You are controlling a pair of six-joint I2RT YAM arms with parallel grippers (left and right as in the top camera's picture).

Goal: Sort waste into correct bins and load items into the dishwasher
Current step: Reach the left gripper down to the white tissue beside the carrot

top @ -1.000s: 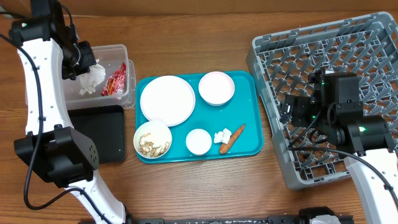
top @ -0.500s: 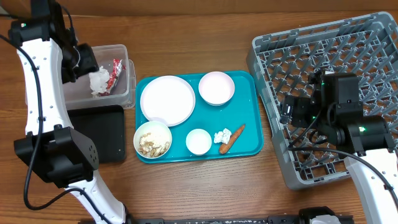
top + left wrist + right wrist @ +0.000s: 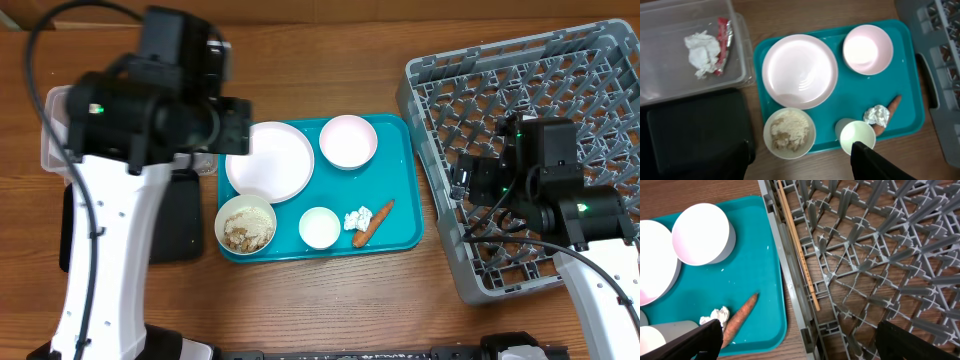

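Note:
A teal tray (image 3: pixel 400 190) holds a white plate (image 3: pixel 270 160), a pink bowl (image 3: pixel 348 141), a bowl of food scraps (image 3: pixel 246 224), a small white cup (image 3: pixel 320 227), a crumpled wad (image 3: pixel 357 218) and a carrot (image 3: pixel 375 222). My left gripper (image 3: pixel 805 165) hangs open high over the tray's far-left corner, holding nothing. A white tissue (image 3: pixel 702 47) and a red wrapper (image 3: pixel 722 42) lie in the clear bin (image 3: pixel 670 75). My right gripper (image 3: pixel 800 345) stands wide open and empty over the left rim of the grey dishwasher rack (image 3: pixel 560 80).
A black bin (image 3: pixel 695 130) sits in front of the clear bin, left of the tray. Wooden chopsticks (image 3: pixel 797 245) lie in the rack near its left wall. In the overhead view the left arm covers most of the clear bin.
My left gripper opened as it rose away from the clear bin. The left arm swung right, from the bin to the tray. The right arm has not moved.

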